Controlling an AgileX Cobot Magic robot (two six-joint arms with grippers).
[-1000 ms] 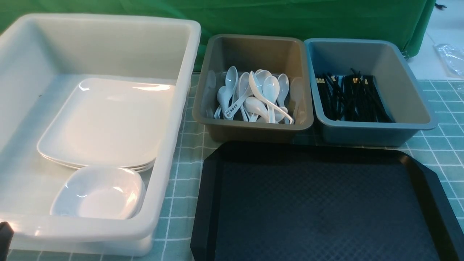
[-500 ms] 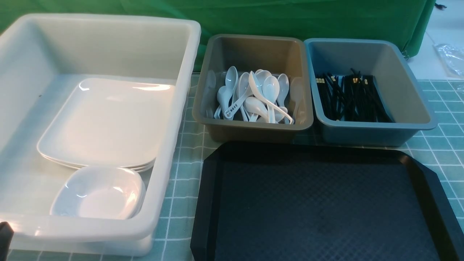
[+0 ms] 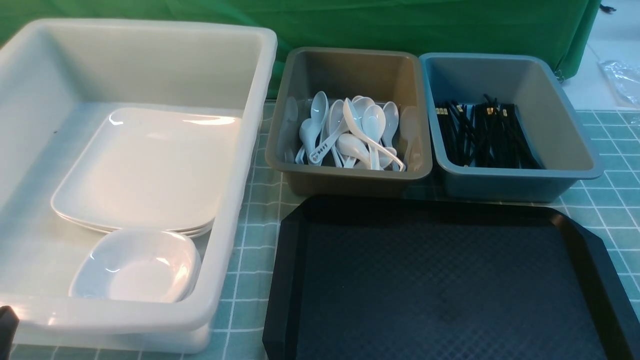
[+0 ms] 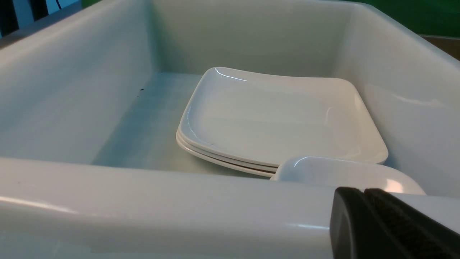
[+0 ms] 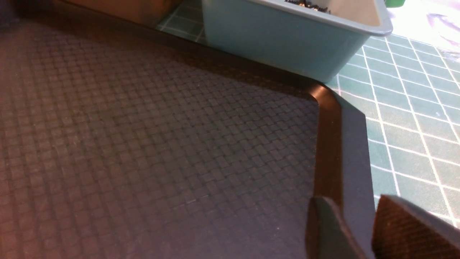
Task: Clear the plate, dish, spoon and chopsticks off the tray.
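Nothing moves across the last second — your tray (image 3: 445, 280) sits bare, exactly as it did. The plate (image 3: 150, 167) tops the stack in the white tub (image 3: 250, 150) left of the tray, a small dish (image 3: 137, 267) at the stack's near edge. Spoons (image 3: 357, 135) fill the grey tub (image 3: 350, 175) beyond the tray, chopsticks (image 3: 482, 135) the blue tub (image 3: 515, 175). Your left gripper (image 4: 363, 201) is pinched closed, empty, at the white tub's near wall. Your right gripper (image 5: 373, 216) hangs part-open over the tray's rim, holding nothing — clearing looks finished.

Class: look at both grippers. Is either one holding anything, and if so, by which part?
Neither holds anything. The left gripper is shut and empty beside the white tub; the right gripper hangs open, empty, over the tray rim.
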